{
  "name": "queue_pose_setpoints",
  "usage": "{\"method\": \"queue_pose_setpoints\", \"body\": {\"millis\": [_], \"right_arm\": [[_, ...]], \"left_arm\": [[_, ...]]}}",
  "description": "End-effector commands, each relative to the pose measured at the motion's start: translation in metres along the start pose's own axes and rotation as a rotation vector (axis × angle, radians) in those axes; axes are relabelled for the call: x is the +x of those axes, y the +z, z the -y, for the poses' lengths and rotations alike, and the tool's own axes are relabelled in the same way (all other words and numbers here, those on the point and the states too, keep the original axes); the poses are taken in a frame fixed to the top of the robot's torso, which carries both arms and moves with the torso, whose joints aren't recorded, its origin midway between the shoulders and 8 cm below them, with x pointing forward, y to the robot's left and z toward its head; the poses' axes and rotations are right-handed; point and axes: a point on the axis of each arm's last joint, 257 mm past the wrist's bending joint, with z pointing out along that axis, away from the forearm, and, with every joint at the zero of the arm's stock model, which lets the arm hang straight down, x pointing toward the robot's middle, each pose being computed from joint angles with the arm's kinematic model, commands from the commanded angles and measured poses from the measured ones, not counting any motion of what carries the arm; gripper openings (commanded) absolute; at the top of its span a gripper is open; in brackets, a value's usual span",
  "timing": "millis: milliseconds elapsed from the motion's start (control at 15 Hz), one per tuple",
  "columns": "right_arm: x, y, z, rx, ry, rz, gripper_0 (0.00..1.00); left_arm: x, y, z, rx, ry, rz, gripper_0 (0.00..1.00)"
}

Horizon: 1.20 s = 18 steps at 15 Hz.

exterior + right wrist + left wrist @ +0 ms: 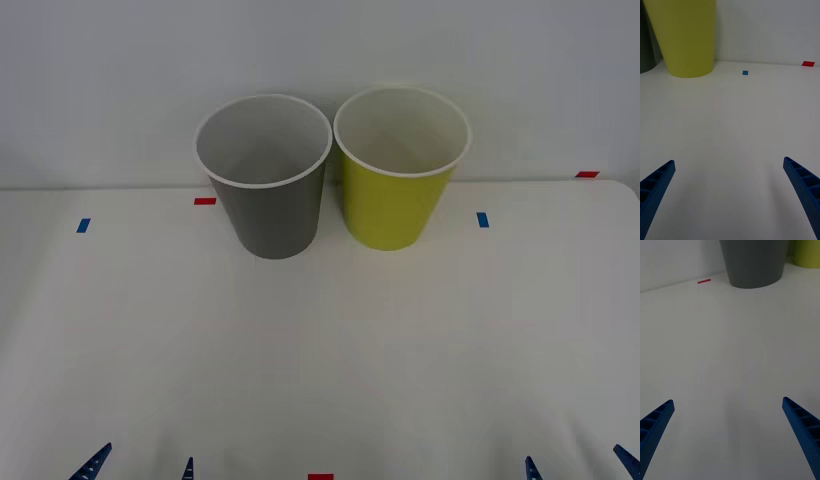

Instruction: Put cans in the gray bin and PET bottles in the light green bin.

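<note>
Bins (264, 200) far ahead — grippers (140, 466) apart.

Looks like a lab test bench rather than a home: bare white table (320, 350) against a plain pale wall (110, 80), small red tape marks (205, 201) and blue tape marks (483, 219) stuck on the tabletop as position markers, blue ribbed robot fingers (92, 464) at the near edge.

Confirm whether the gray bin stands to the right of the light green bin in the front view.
No, the gray bin stands left of the light green bin.
</note>
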Motion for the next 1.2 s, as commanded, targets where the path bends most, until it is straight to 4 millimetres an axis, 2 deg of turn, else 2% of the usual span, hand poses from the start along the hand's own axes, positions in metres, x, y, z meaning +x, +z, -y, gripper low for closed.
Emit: {"method": "queue_pose_setpoints", "body": {"millis": [67,1200], "right_arm": [[0.0000,0.0000,0.0000,0.000,0.000,0.000,1.00],[0.0000,0.0000,0.0000,0.000,0.000,0.000,1.00]], "left_arm": [[0.0000,0.0000,0.0000,0.000,0.000,0.000,1.00],[0.0000,0.0000,0.0000,0.000,0.000,0.000,1.00]]}}
